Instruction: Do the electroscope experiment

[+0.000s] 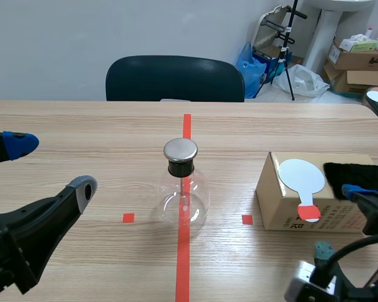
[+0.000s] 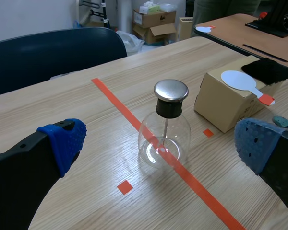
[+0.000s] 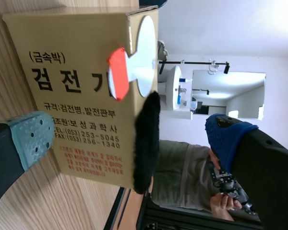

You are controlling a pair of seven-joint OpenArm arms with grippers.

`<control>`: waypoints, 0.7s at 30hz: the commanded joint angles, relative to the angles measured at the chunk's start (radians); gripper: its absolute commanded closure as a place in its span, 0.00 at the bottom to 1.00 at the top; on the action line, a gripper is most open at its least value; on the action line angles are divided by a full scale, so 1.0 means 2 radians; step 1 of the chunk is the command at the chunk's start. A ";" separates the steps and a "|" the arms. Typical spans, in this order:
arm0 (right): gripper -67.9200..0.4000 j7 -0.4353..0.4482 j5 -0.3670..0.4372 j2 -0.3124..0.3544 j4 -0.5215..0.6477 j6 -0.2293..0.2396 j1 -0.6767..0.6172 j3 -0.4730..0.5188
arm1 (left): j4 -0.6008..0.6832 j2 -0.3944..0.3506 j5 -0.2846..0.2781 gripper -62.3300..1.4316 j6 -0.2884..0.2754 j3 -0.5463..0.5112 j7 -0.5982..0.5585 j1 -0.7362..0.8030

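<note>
The glass flask [image 1: 183,189] stands at frame centre on the red tape line [image 1: 183,264]. At right, a cardboard box [image 1: 278,204] carries a white paddle [image 1: 301,176] and black cloth [image 1: 356,175]. Left gripper [image 1: 50,167], lower left, and right gripper [image 1: 339,220], lower right, both gape wide, empty.

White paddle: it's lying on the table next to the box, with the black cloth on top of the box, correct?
Not quite. The white paddle is not on the table; it lies on top of the box, its red handle end reaching the box's front edge. The black cloth is on top of the box, as you said. The scene view shows this.
</note>
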 commanded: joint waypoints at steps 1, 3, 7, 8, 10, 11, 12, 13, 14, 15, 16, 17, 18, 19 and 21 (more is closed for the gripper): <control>0.00 -0.009 0.001 0.006 0.000 -0.008 0.013 0.000 | 0.008 -0.001 -0.003 0.00 -0.002 -0.001 -0.005 -0.002; 0.00 -0.018 0.002 0.006 -0.008 -0.008 0.026 -0.008 | 0.008 -0.001 -0.003 0.00 -0.002 -0.001 -0.005 -0.002; 0.00 -0.047 0.002 0.001 -0.010 -0.008 0.044 -0.027 | 0.008 -0.001 -0.003 0.00 -0.002 -0.001 -0.005 -0.002; 0.00 -0.055 0.001 -0.002 -0.010 -0.008 0.048 -0.030 | 0.008 -0.002 -0.003 0.00 -0.002 -0.001 -0.005 -0.002; 0.00 -0.062 -0.004 -0.006 -0.010 -0.008 0.055 -0.037 | 0.008 -0.001 -0.003 0.00 -0.002 -0.001 -0.005 -0.002; 0.00 -0.064 -0.004 -0.006 -0.010 -0.007 0.056 -0.040 | 0.008 -0.001 -0.003 0.00 -0.002 -0.001 -0.005 -0.002; 0.00 -0.064 -0.009 -0.009 -0.010 -0.007 0.058 -0.042 | 0.008 -0.001 -0.003 0.00 -0.002 -0.001 -0.005 -0.002; 0.00 -0.064 -0.015 -0.011 -0.010 -0.007 0.060 -0.044 | 0.008 -0.001 -0.003 0.00 -0.002 -0.001 -0.005 -0.002; 0.00 -0.065 -0.019 -0.013 -0.010 -0.007 0.060 -0.047 | 0.008 -0.001 -0.003 0.00 -0.002 -0.001 -0.005 -0.002; 0.00 -0.066 -0.023 -0.014 -0.010 -0.007 0.060 -0.050 | 0.008 -0.001 -0.003 0.00 -0.002 -0.001 -0.006 -0.002; 0.00 -0.069 -0.029 -0.017 -0.010 -0.007 0.059 -0.051 | 0.008 -0.001 -0.003 0.00 -0.002 -0.001 -0.005 -0.002; 0.00 -0.071 -0.033 -0.020 -0.010 -0.007 0.059 -0.052 | 0.008 -0.001 -0.003 0.00 -0.002 -0.001 -0.005 -0.002; 0.00 -0.072 -0.035 -0.021 -0.010 -0.007 0.059 -0.052 | 0.008 -0.001 -0.003 0.00 -0.002 -0.001 -0.005 -0.002; 0.00 -0.073 -0.036 -0.023 -0.010 -0.007 0.059 -0.052 | 0.008 -0.001 -0.003 0.00 -0.002 -0.001 -0.005 -0.002; 0.00 -0.075 -0.037 -0.025 -0.010 -0.007 0.059 -0.052 | 0.008 -0.001 -0.003 0.00 -0.002 -0.001 -0.005 -0.002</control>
